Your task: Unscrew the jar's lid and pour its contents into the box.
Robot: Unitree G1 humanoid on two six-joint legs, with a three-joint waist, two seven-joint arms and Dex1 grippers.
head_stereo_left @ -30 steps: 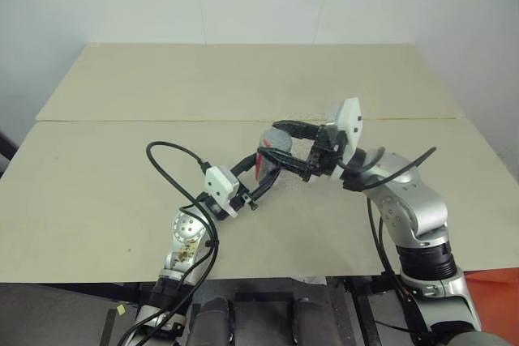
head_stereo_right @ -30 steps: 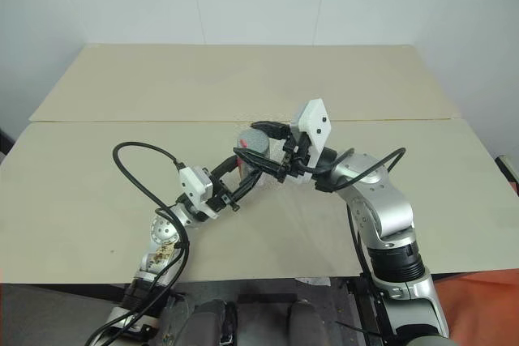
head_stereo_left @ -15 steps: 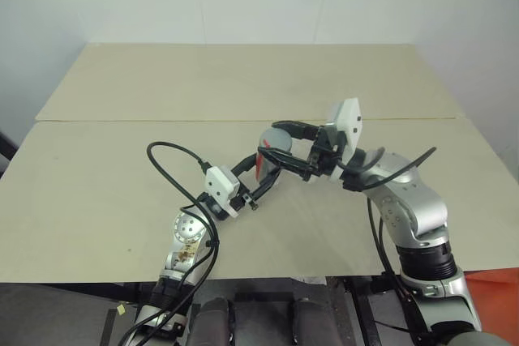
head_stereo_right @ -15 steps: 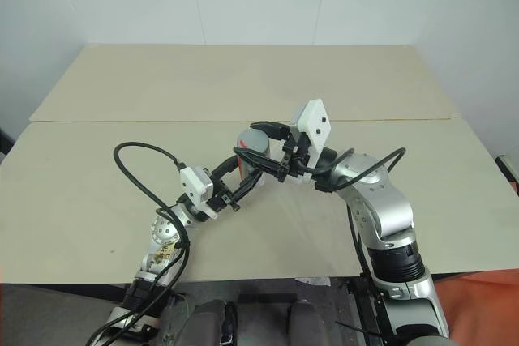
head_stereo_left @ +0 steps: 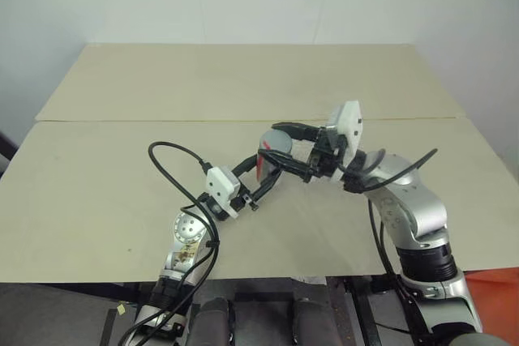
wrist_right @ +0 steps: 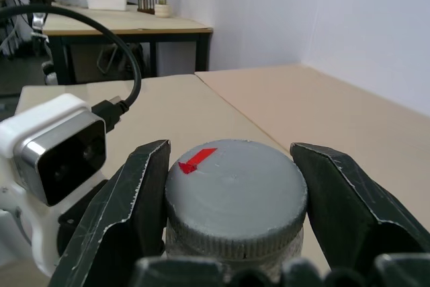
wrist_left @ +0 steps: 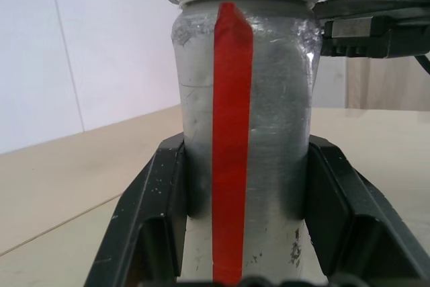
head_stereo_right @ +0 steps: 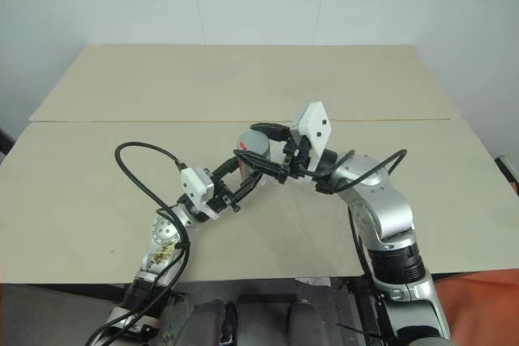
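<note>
The jar (wrist_left: 269,132), silvery-grey with a red vertical stripe, is held upright above the table (head_stereo_left: 97,184) near its middle. My left gripper (head_stereo_left: 273,169) is shut on the jar's body, one black finger (wrist_left: 168,199) pressed on each side. The grey lid (wrist_right: 235,189) sits on the jar's top and bears a small red mark. My right gripper (head_stereo_left: 285,142) reaches in from the right and is shut on the lid, its fingers (wrist_right: 138,193) against the ribbed rim on both sides. The box is hidden from view.
The table is two pale panels with a seam (head_stereo_left: 162,121) running across behind the arms. A black cable (head_stereo_left: 166,164) loops up from my left arm. The table's front edge (head_stereo_left: 81,282) lies close below the arms.
</note>
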